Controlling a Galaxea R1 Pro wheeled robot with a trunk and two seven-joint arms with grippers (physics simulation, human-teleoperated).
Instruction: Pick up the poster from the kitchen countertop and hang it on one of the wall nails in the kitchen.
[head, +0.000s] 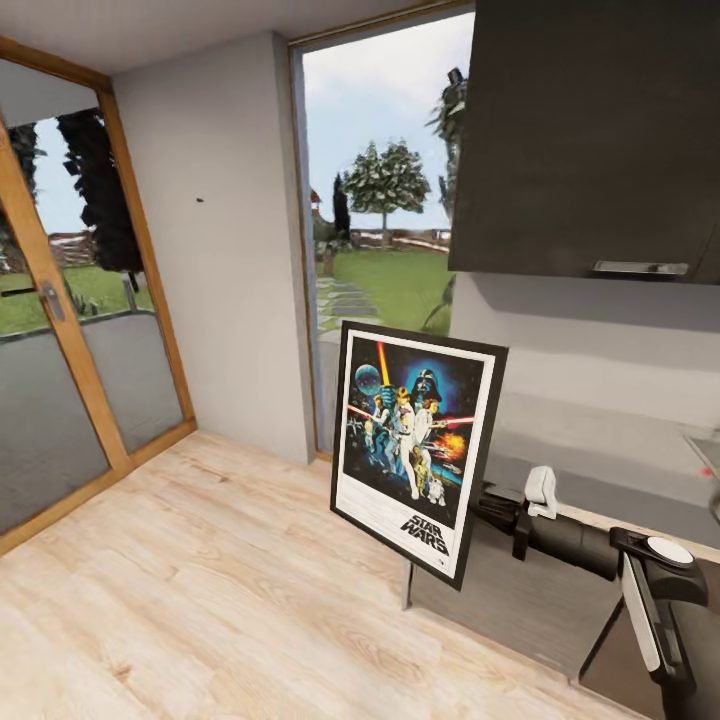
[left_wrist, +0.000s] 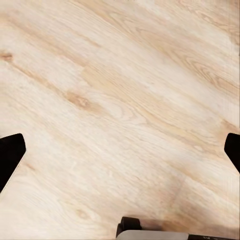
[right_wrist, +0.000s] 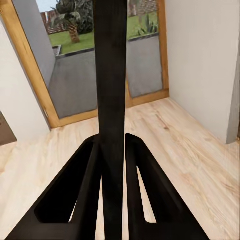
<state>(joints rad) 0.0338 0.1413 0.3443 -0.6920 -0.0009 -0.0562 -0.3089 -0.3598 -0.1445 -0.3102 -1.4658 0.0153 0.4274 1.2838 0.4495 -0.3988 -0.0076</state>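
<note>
The black-framed Star Wars poster (head: 415, 445) hangs upright and slightly tilted in the air above the floor, print facing me. My right gripper (head: 488, 506) is shut on its right edge. The right wrist view looks along the black frame edge (right_wrist: 111, 75), pinched between both fingers (right_wrist: 87, 175). A tiny dark wall nail (head: 199, 200) dots the off-white wall well up and left of the poster. Behind the right arm lies the glossy grey countertop (head: 620, 455). My left gripper (left_wrist: 120, 152) is open over bare wood floor, nothing between its dark fingertips (left_wrist: 10, 155).
A matte dark wall cabinet (head: 590, 130) with a steel handle hangs above the counter. A tall window (head: 385, 230) sits between nail wall and cabinet. A wood-framed glass door (head: 60, 330) stands at left. Pale wood floor (head: 200, 580) spreads below.
</note>
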